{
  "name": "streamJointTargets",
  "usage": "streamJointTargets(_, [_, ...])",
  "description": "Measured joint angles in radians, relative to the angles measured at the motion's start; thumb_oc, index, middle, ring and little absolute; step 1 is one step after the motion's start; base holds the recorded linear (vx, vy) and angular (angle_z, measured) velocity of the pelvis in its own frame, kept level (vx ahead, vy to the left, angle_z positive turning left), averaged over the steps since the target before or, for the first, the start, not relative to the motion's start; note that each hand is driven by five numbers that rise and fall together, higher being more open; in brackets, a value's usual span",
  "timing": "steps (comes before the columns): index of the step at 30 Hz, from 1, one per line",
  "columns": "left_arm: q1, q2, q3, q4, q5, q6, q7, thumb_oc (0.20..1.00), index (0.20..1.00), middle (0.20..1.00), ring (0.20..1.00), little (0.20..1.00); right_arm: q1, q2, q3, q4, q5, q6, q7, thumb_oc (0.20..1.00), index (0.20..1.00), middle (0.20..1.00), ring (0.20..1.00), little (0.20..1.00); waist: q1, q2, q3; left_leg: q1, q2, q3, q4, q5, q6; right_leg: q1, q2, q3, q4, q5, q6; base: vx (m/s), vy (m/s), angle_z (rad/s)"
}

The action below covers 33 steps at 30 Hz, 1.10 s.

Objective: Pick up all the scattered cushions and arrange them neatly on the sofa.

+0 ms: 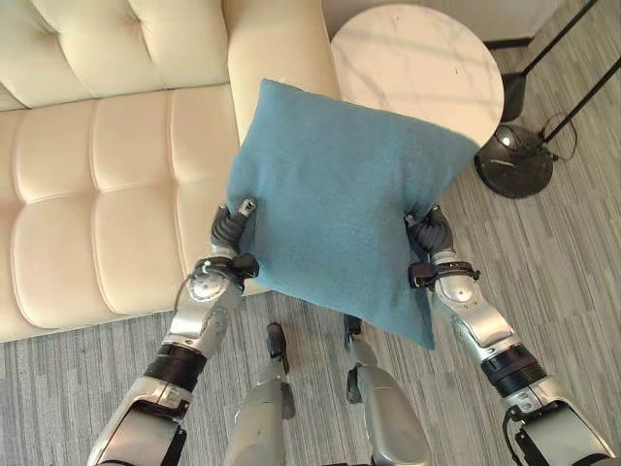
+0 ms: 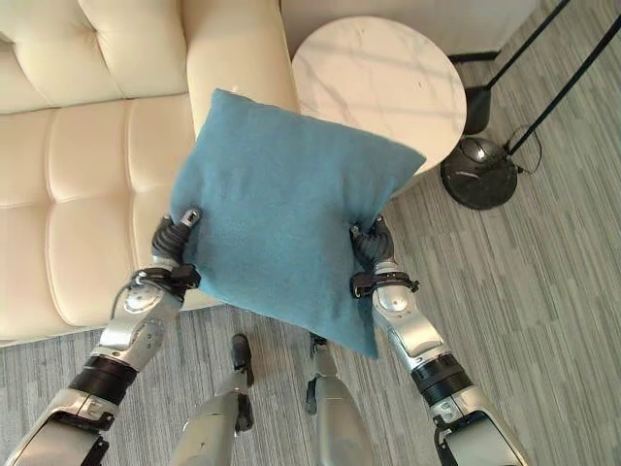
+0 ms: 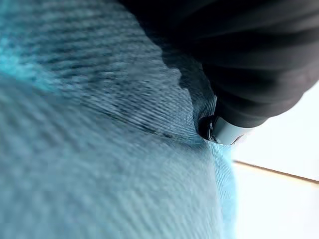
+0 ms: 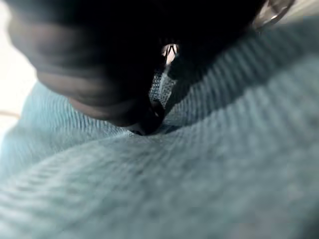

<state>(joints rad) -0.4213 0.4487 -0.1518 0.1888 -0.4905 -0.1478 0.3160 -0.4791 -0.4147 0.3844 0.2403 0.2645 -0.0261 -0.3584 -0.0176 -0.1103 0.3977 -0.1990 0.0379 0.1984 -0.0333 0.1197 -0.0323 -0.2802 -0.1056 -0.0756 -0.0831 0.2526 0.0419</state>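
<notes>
A blue cushion [image 1: 340,209] hangs in mid-air at the centre of the head views, held up between both arms and turned like a diamond, one corner pointing to 11 o'clock and the lowest corner to 5 o'clock. It touches neither the sofa nor the floor. The left robot hand [image 1: 233,225] grips the cushion's edge at 9 o'clock, a silver digit lying on the front of the fabric and the dark ribbed cover just below it. The right robot hand [image 1: 431,233] clamps the opposite edge at 3 o'clock, dark-tipped fingers curled over the cloth where it puckers. In the left wrist view, the blue weave [image 3: 99,149] is pressed close against the dark cover, a silver fingertip [image 3: 224,132] dug into a crease. In the right wrist view, the same fabric [image 4: 199,174] bunches under that hand's dark cover.

Behind the cushion, from 9 to 12 o'clock, stands a cream tufted sofa [image 1: 97,194], its armrest [image 1: 272,49] partly hidden by the cushion's upper corner. A round white marble-topped side table [image 1: 417,63] stands at 1 o'clock, just beside the armrest. At 2 o'clock, a black round lamp base [image 1: 514,160] rests on the grey striped floor [image 1: 572,291], thin black poles rising from that corner.
</notes>
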Motion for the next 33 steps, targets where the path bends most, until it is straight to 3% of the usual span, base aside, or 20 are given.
streamJointTargets(4, [0.125, -0.033, 0.086, -0.171, 0.26, -0.065, 0.133, 0.2, 0.2, 0.2, 0.2, 0.2, -0.005, 0.001, -0.01, -0.128, -0.177, -0.052, -0.005, 0.2, 0.2, 0.2, 0.2, 0.2, 0.021, 0.052, -0.012, 0.083, 0.008, -0.026, -0.038, 0.004, -0.006, 0.077, 0.012, -0.026, 0.0, -0.017, -0.008, 0.1, -0.01, 0.16])
streamJointTargets(6, [0.17, -0.046, 0.108, -0.201, 0.331, -0.085, 0.181, 0.2, 0.2, 0.2, 0.2, 0.2, -0.006, 0.004, -0.013, -0.181, -0.228, -0.085, -0.01, 0.2, 0.2, 0.2, 0.2, 0.2, 0.036, 0.081, -0.03, 0.106, 0.009, -0.038, -0.046, 0.003, -0.006, 0.105, 0.012, -0.04, 0.0, -0.028, -0.008, 0.08, 0.009, 0.18])
streamJointTargets(9, [0.218, -0.052, 0.126, -0.22, 0.392, -0.099, 0.222, 0.2, 0.2, 0.2, 0.2, 0.2, -0.002, 0.008, -0.011, -0.212, -0.271, -0.125, -0.016, 0.2, 0.2, 0.2, 0.2, 0.2, 0.047, 0.101, -0.054, 0.125, 0.008, -0.061, -0.047, 0.002, -0.005, 0.136, 0.011, -0.059, 0.0, -0.04, -0.005, 0.06, 0.005, 0.21])
streamJointTargets(14, [0.339, -0.051, 0.13, -0.225, 0.472, -0.103, 0.256, 0.2, 0.2, 0.2, 0.2, 0.2, 0.052, 0.004, 0.006, -0.251, -0.377, -0.131, -0.046, 0.2, 0.2, 0.2, 0.2, 0.2, 0.059, 0.1, -0.08, 0.163, 0.008, -0.082, -0.047, -0.003, -0.009, 0.186, 0.009, -0.083, 0.0, -0.055, -0.004, 0.05, 0.033, 0.16])
streamJointTargets(19, [0.456, -0.054, 0.113, -0.225, 0.515, -0.103, 0.323, 0.2, 0.2, 0.2, 0.2, 0.2, 0.092, 0.005, 0.062, -0.31, -0.532, -0.143, -0.118, 0.2, 0.2, 0.2, 0.2, 0.2, 0.099, 0.095, -0.134, 0.159, 0.003, -0.109, -0.046, -0.001, -0.015, 0.204, 0.005, -0.1, 0.006, -0.052, -0.002, -0.14, 0.009, 0.13])
streamJointTargets(20, [0.442, -0.063, 0.102, -0.224, 0.515, -0.103, 0.34, 0.2, 0.2, 0.2, 0.2, 0.2, 0.091, 0.003, 0.072, -0.306, -0.54, -0.14, -0.14, 0.2, 0.2, 0.2, 0.2, 0.2, 0.099, 0.105, -0.136, 0.14, 0.003, -0.128, -0.025, 0.004, 0.002, 0.182, -0.003, -0.115, 0.054, -0.07, 0.014, -0.18, -0.043, 0.82])
streamJointTargets(21, [0.405, -0.06, 0.079, -0.222, 0.514, -0.103, 0.362, 0.2, 0.2, 0.2, 0.2, 0.2, 0.09, -0.002, 0.075, -0.279, -0.55, -0.14, -0.164, 0.2, 0.2, 0.2, 0.2, 0.2, 0.09, 0.114, -0.136, 0.132, 0.002, -0.183, -0.02, -0.008, 0.004, 0.168, -0.01, -0.104, 0.132, -0.127, 0.027, -0.19, -0.097, 0.83])
streamJointTargets(24, [0.397, -0.035, 0.088, -0.222, 0.51, -0.103, 0.363, 0.2, 0.2, 0.2, 0.2, 0.2, 0.091, 0.0, 0.076, -0.269, -0.551, -0.141, -0.157, 0.2, 0.2, 0.2, 0.2, 0.2, 0.111, 0.114, -0.139, 0.109, 0.002, -0.22, -0.002, -0.003, 0.003, 0.138, -0.003, -0.047, 0.204, -0.177, 0.032, -0.14, -0.142, 0.56])
streamJointTargets(26, [0.386, -0.014, 0.092, -0.221, 0.509, -0.101, 0.328, 0.2, 0.2, 0.2, 0.2, 0.2, 0.093, -0.011, 0.074, -0.264, -0.544, -0.14, -0.15, 0.2, 0.2, 0.2, 0.2, 0.2, 0.112, 0.124, -0.142, 0.103, 0.011, -0.255, 0.003, 0.015, -0.003, 0.118, 0.028, 0.046, 0.353, -0.304, 0.034, -0.18, -0.26, 0.88])
streamJointTargets(28, [0.388, 0.012, 0.105, -0.221, 0.509, -0.101, 0.308, 0.2, 0.2, 0.2, 0.2, 0.2, 0.077, -0.018, 0.073, -0.262, -0.524, -0.14, -0.133, 0.2, 0.2, 0.2, 0.2, 0.2, 0.145, 0.121, -0.147, 0.095, 0.029, -0.27, 0.007, 0.035, -0.013, 0.096, 0.052, 0.053, 0.437, -0.39, 0.024, -0.18, -0.292, 0.37])
streamJointTargets(29, [0.389, 0.019, 0.109, -0.221, 0.509, -0.1, 0.299, 0.2, 0.2, 0.2, 0.2, 0.2, 0.077, -0.018, 0.073, -0.263, -0.516, -0.141, -0.128, 0.2, 0.2, 0.2, 0.2, 0.2, 0.15, 0.117, -0.149, 0.091, 0.034, -0.283, 0.01, 0.038, -0.024, 0.103, 0.061, 0.054, 0.441, -0.399, 0.009, -0.2, -0.252, 0.31])
streamJointTargets(31, [0.392, 0.022, 0.116, -0.216, 0.509, -0.099, 0.286, 0.2, 0.2, 0.2, 0.2, 0.2, 0.086, -0.018, 0.076, -0.257, -0.492, -0.145, -0.11, 0.2, 0.2, 0.2, 0.2, 0.2, 0.165, 0.139, -0.154, 0.077, 0.084, -0.327, 0.022, 0.047, -0.071, 0.126, 0.119, 0.024, 0.407, -0.366, -0.03, -0.26, -0.332, 0.36])
streamJointTargets(33, [0.39, 0.029, 0.112, -0.209, 0.509, -0.099, 0.267, 0.2, 0.2, 0.2, 0.2, 0.2, 0.095, -0.029, 0.075, -0.249, -0.473, -0.147, -0.111, 0.2, 0.2, 0.2, 0.2, 0.2, 0.161, 0.142, -0.154, 0.068, 0.106, -0.353, 0.025, 0.034, -0.085, 0.141, 0.149, -0.008, 0.385, -0.355, -0.054, -0.24, -0.2, 0.27])
